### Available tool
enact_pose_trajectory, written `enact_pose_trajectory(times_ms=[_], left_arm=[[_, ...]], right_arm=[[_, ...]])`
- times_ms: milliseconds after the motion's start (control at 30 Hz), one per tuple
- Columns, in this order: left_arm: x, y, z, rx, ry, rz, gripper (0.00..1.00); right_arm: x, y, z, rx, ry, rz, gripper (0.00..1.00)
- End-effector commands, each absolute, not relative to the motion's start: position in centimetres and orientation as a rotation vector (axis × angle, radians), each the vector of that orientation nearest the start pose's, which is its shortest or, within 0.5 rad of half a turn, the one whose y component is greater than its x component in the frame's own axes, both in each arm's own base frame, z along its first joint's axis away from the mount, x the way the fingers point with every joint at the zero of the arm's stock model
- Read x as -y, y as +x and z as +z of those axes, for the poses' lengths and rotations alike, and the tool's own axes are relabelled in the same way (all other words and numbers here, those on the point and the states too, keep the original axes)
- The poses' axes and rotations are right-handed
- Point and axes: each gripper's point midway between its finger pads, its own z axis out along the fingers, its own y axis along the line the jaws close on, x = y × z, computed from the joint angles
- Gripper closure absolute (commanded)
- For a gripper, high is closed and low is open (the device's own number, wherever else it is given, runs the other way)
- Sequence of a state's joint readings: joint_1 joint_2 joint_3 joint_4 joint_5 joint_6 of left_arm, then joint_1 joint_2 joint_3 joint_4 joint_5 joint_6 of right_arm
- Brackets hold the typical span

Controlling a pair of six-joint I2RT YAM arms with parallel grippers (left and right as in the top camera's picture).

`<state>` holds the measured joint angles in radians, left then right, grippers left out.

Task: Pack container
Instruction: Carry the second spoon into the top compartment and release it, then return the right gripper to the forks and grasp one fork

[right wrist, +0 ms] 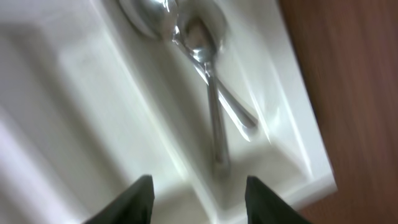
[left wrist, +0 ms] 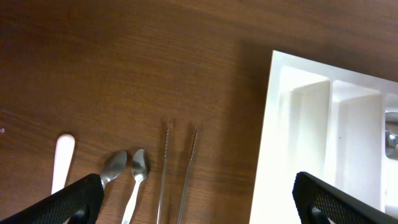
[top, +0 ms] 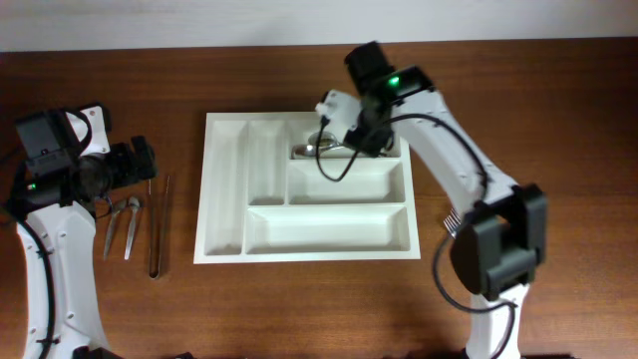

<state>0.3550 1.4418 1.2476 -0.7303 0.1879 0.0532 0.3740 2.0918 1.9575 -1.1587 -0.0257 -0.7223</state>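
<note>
One white tray (top: 329,230) with five compartments, two narrow and three wider, lies mid-counter (top: 299,309). Two spoons (right wrist: 208,74) lie crossed in its far right compartment. The right tool (right wrist: 200,196) hangs just above them, its fingers apart and gripping nothing. Left of the tray, two more spoons (top: 122,224) lie side by side on the counter, with one pair of long tongs (top: 158,229) between them and the tray. One white handle (left wrist: 61,162) lies beside the spoons. The left tool (top: 143,162) is spread wide and empty above these.
</note>
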Motion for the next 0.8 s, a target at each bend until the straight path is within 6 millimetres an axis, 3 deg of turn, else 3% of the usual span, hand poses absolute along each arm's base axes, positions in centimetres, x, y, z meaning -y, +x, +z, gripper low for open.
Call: enact_pose_trajectory(times_ms=[0,100,133,267,300,333,400,467,633,767], left_arm=[[-10.5,37.5,19.9,-2.44,-0.271,-0.063,0.01],[-10.5,37.5,19.9,-2.44,-0.271,-0.063,0.01],[-10.5,37.5,19.9,-2.44,-0.271,-0.063,0.01],[-10.5,37.5,19.9,-2.439,-0.272,-0.063,0.01],[-10.5,37.5,19.9,-2.44,-0.271,-0.063,0.01],[-10.5,37.5,19.9,-2.44,-0.271,-0.063,0.01],[-10.5,37.5,19.9,-2.44,-0.271,-0.063,0.01],[-10.5,37.5,19.9,-2.439,-0.272,-0.063,0.01],[-10.5,37.5,19.9,-2.44,-0.271,-0.063,0.01],[-10.5,37.5,19.9,-2.44,-0.271,-0.063,0.01]], right_arm=[[-12.7,43.1,24.3,-2.43,-1.168,-0.15,0.51],[-9.4,40.7,29.0,-2.464,-0.986,-0.15,0.5],[-7.5,39.7,31.5,-2.47,-0.823,-0.143,0.5],[-2.2,37.6,33.3,-2.524,-0.596,-0.167,0.5],[0.9,37.1,32.5,-2.601,-0.396,-0.159,0.5],[2.6,36.6,31.5,-2.657,-0.285,-0.144,0.5],[4.2,35.9,29.7,-2.721,-0.194,-0.077,0.51],[5.0,35.1,27.8,-2.774,-0.114,0.074,0.51],[7.0,33.7,23.1,-2.865,0.043,0.241,0.51],[6.6,33.1,17.9,-2.945,0.018,0.269,0.49]])
